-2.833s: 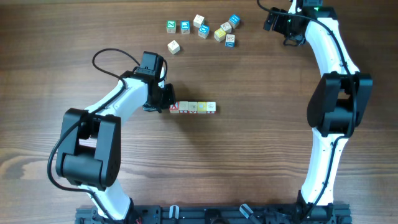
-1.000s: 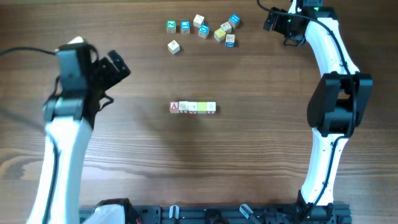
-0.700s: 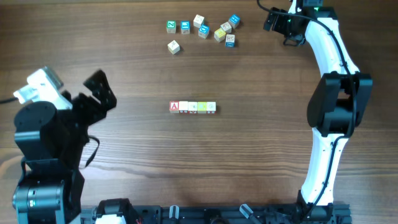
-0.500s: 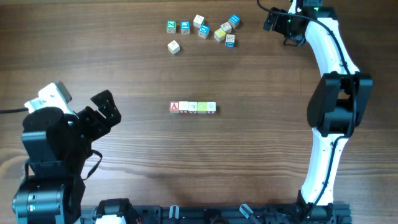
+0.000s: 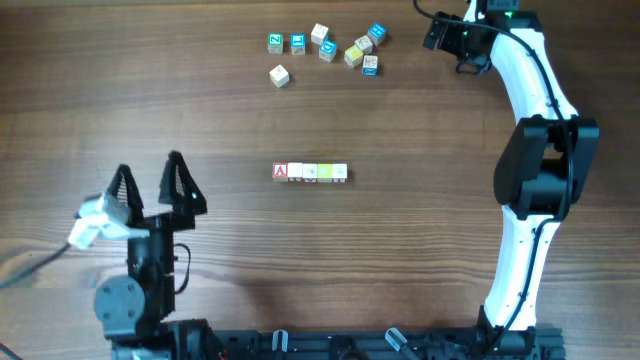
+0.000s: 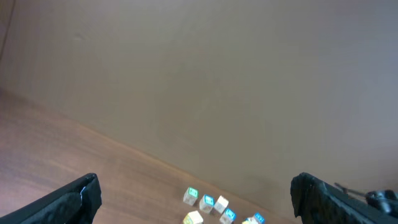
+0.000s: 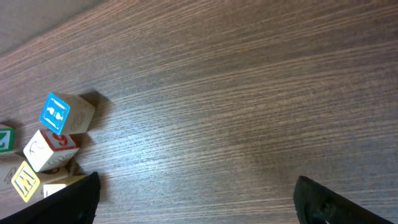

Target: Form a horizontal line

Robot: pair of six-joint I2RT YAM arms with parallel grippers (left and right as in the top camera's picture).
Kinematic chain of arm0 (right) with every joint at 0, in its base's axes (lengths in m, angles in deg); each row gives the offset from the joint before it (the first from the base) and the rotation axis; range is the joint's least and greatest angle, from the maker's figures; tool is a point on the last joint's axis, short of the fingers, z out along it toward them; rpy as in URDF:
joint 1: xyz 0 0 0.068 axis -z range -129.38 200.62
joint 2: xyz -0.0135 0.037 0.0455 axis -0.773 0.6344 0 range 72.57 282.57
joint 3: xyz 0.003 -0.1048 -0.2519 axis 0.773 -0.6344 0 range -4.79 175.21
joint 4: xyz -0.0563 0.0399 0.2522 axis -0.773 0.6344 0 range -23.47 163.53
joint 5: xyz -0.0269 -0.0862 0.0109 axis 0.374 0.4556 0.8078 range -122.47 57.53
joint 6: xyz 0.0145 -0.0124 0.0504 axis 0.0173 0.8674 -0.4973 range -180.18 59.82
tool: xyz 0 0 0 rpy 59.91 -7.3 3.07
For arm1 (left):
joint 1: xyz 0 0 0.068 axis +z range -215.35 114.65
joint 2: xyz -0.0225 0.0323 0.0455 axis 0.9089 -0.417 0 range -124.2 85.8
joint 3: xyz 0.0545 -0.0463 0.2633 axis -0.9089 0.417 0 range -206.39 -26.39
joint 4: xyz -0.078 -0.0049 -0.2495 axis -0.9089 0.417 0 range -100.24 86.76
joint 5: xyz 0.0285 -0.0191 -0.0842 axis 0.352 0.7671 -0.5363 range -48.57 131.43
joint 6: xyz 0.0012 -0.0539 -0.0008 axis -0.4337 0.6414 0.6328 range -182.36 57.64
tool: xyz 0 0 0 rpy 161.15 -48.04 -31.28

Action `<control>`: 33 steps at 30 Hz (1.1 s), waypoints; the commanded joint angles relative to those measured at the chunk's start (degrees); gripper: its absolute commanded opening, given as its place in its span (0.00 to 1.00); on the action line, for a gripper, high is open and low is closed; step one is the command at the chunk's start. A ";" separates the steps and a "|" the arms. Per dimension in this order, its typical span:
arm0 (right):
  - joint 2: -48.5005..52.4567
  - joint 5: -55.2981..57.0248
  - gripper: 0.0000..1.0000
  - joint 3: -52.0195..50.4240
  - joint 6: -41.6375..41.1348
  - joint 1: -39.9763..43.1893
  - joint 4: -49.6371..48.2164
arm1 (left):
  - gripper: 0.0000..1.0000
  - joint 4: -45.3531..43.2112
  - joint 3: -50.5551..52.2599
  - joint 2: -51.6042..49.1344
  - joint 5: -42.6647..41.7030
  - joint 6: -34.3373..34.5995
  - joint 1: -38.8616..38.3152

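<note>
Five letter cubes sat edge to edge as the horizontal line (image 5: 311, 172) at the middle of the table (image 5: 420, 250), the red "A" cube (image 5: 281, 172) at the end nearer the left arm. The left gripper (image 5: 148, 168) was well apart from it near its own base, fingers spread fully and empty. Its camera was tipped up at the wall, and it was still moving, clear of the row. The right gripper (image 7: 196, 202) hovered low at the far corner just beside the loose cubes (image 5: 325, 45), jaws equally wide and holding nothing. From where I stood, the job looked finished.
</note>
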State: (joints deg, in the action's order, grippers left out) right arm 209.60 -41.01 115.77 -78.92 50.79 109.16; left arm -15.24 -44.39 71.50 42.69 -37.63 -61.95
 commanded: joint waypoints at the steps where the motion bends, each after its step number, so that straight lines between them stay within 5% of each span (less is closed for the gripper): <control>1: -2.14 0.11 1.00 0.83 0.57 -0.20 -0.15 | 1.00 -0.44 6.16 8.13 0.35 -0.07 -0.13; 15: -2.14 0.11 1.00 0.83 0.57 -0.20 -0.13 | 1.00 -2.73 17.53 14.12 0.35 -0.07 -0.35; 21: -2.14 0.11 1.00 0.83 0.59 -0.20 -0.13 | 1.00 9.03 17.66 13.92 0.13 -0.26 -0.35; 33: -2.14 0.11 1.00 0.83 0.57 -0.20 -0.13 | 1.00 9.09 17.66 13.81 0.13 -0.26 -0.35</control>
State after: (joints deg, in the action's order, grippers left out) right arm 209.58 -41.01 115.77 -78.92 50.79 109.12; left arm -6.32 -26.86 85.00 42.69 -37.63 -62.02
